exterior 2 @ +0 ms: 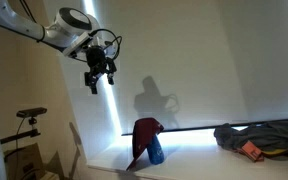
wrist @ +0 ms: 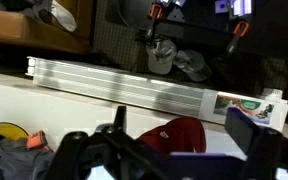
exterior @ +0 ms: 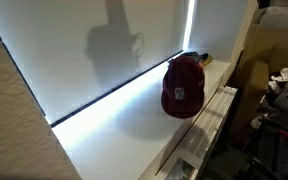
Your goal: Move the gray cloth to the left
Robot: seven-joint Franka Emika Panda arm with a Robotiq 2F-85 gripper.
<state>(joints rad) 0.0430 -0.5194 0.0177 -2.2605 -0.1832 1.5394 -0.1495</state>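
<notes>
- Exterior view, along the shelf: the maroon cap (exterior: 182, 88) sits close to the front edge of the white shelf (exterior: 104, 130). What lies behind it is too small to tell. There's plenty of bare shelf on the near side.
- Exterior view, facing the blind: the gripper (exterior 2: 97, 76) hangs high, well apart from the gray cloth (exterior 2: 264, 135), which lies far along past the cap. I'd call this the approach: cross over, then descend.
- Wrist view: the fingers (wrist: 246, 132) are spread wide with nothing between them. The cloth is in the lower-left corner and the cap is underneath. The shelf drops off at the metal rail (wrist: 124, 85).
</notes>
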